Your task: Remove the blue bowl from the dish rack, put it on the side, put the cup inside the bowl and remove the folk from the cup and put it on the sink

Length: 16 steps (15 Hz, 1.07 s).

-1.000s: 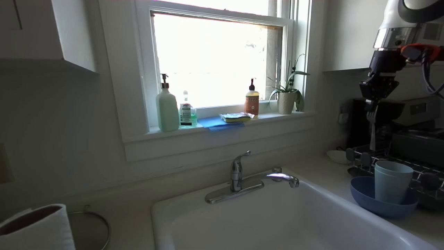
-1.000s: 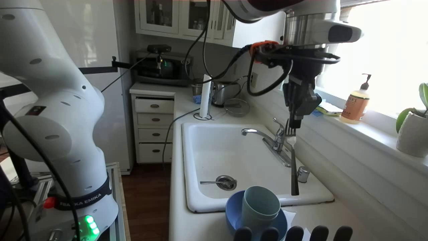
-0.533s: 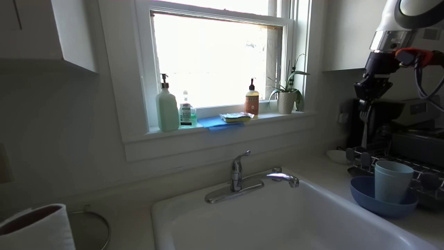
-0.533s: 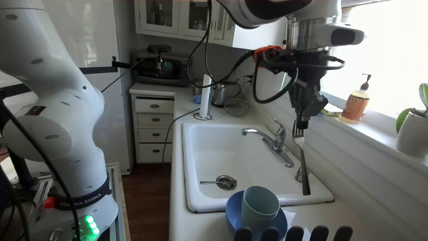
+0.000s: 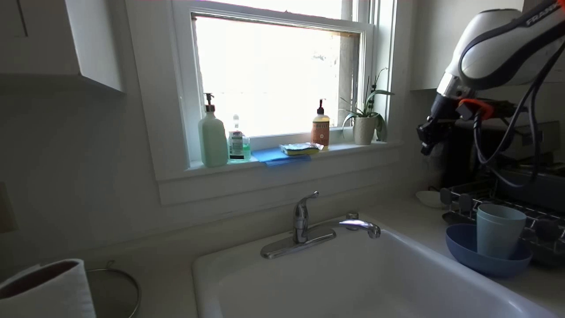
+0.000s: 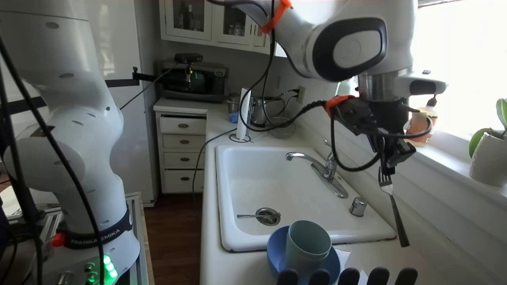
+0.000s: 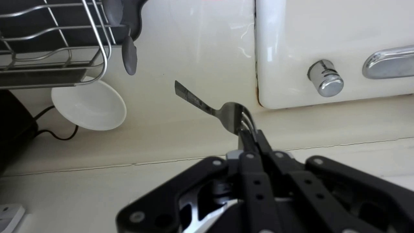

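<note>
My gripper (image 7: 257,139) is shut on the tines of the fork (image 7: 231,116), whose handle hangs down at a slant. In an exterior view the gripper (image 6: 388,170) and fork (image 6: 396,217) are in the air near the window wall, over the counter beside the sink (image 6: 269,186). In an exterior view my gripper (image 5: 426,150) is left of the dish rack (image 5: 468,201), and the fork is hard to make out. The cup (image 5: 499,234) stands upright in the blue bowl (image 5: 463,251) on the counter. The cup (image 6: 309,241) and bowl (image 6: 277,249) also show in an exterior view.
The dish rack (image 7: 64,48) and a white dish (image 7: 90,105) lie left in the wrist view; a chrome knob (image 7: 325,77) sits on the sink rim. The faucet (image 6: 305,156) is close by. Another utensil (image 6: 247,216) lies at the drain. A soap bottle and potted plant (image 6: 491,158) stand on the sill.
My gripper has moved lower and closer to the window wall, carrying the fork past the sink's corner. The fork's handle slants more. The bowl and cup have not moved.
</note>
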Each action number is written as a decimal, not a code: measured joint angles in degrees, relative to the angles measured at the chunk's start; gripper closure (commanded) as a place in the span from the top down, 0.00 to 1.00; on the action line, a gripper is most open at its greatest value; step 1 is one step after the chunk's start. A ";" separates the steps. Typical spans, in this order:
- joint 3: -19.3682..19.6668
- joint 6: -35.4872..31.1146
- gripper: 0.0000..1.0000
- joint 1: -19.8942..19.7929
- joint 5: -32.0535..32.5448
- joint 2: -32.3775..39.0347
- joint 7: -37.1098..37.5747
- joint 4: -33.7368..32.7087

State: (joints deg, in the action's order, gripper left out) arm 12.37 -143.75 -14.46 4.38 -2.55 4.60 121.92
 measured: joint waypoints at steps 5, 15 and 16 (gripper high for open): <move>0.13 -2.96 0.01 0.03 -0.46 10.85 -0.01 -5.81; 1.70 -4.92 0.01 0.69 1.57 26.51 0.14 -15.17; 1.97 -4.73 0.01 1.12 2.27 27.30 0.23 -15.98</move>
State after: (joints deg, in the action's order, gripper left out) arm 14.34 -148.48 -13.33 6.65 24.75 4.83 105.94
